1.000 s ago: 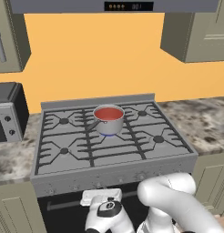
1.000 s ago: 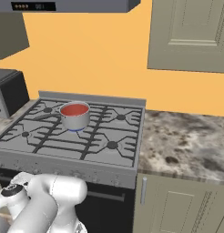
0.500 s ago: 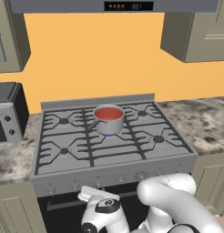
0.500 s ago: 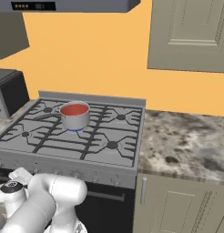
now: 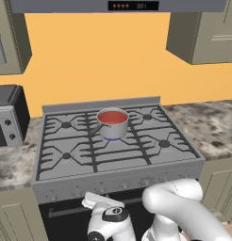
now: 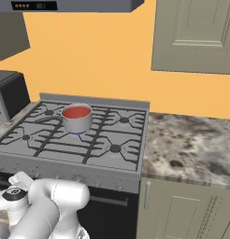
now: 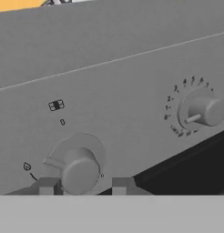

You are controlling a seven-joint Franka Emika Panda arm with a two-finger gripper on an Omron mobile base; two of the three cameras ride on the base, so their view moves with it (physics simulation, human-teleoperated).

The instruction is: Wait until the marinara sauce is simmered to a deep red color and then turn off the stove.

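your claw was open at a front knob of the stove, one fingertip at each side of it (a second knob sat to the right). the marinara sauce sat orange-red in its saucepan on the rear centre burner.

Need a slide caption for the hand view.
Pincer open at a stove front knob, second knob to its right.

Orange wall, beige cabinets, speckled stone counter.
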